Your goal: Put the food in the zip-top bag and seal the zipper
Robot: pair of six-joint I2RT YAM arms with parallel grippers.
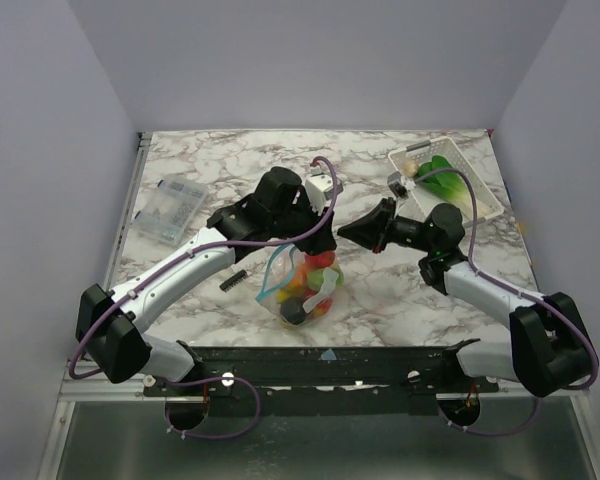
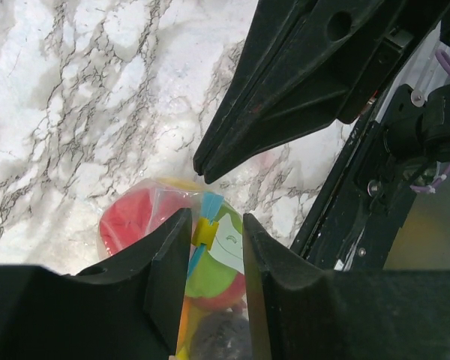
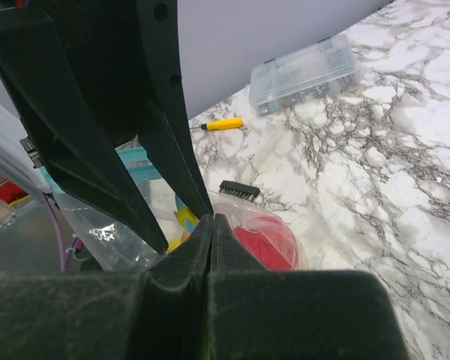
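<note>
The clear zip-top bag [image 1: 305, 292] stands on the marble near the front, filled with red, yellow, green and dark food [image 2: 131, 221]. Its teal zipper [image 2: 210, 204] carries a yellow slider [image 2: 205, 232]. Both lie in the gap between the jaws of my left gripper [image 2: 214, 229], which is open above the bag's mouth. My right gripper [image 3: 212, 219] is shut, with nothing showing between its jaws. Its tip points at the left gripper's fingers [image 3: 165, 135] just over the bag. From above, the left gripper [image 1: 317, 248] and right gripper [image 1: 343, 230] nearly meet.
A white basket [image 1: 480, 190] at the back right holds a green vegetable [image 1: 442, 180]. A clear organiser box [image 1: 168, 208] sits at the back left, with a yellow screwdriver [image 3: 223, 124] near it. A small black bar [image 1: 232, 281] lies left of the bag.
</note>
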